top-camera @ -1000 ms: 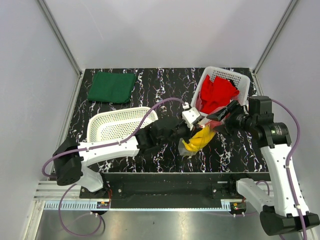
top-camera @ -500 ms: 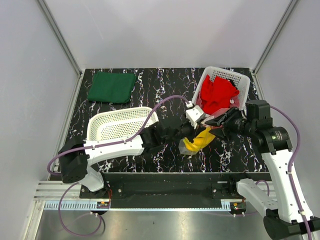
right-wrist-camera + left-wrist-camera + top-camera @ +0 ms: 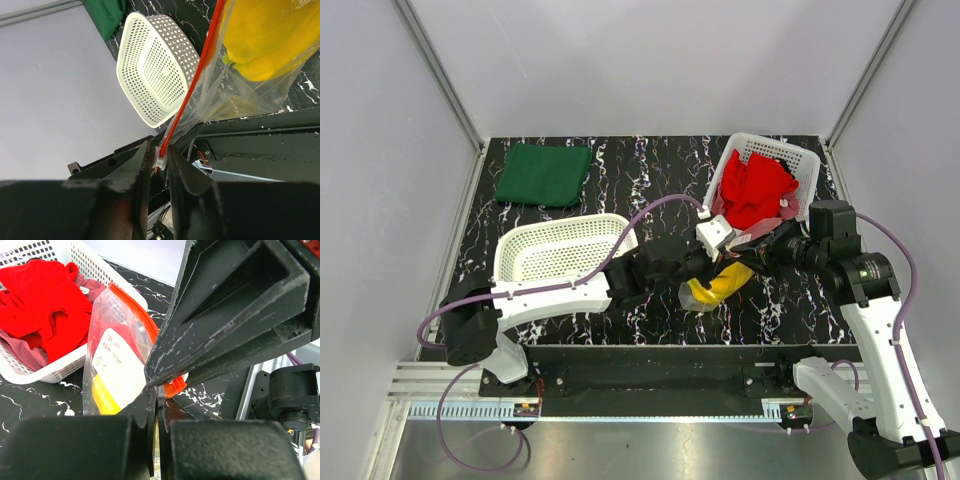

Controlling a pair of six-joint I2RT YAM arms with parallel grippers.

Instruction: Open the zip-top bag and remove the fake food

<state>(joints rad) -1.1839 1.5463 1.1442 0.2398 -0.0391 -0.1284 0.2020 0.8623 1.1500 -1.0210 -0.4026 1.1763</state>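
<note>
The right fingers [image 3: 160, 152] have narrowed and now pinch the orange zip strip [image 3: 192, 90] of the zip-top bag [image 3: 117, 360], whose edge the fully closed left fingers [image 3: 156, 405] clamp. Yellow fake food [image 3: 265, 35] hangs inside, beyond them; the print on the bag's white label [image 3: 112, 367] is too blurred to read. Below is a black white-veined surface [image 3: 620, 170] between white walls [image 3: 650, 60].

The zip-top bag [image 3: 116, 357] is clear, fake food [image 3: 265, 35] yellow.
</note>
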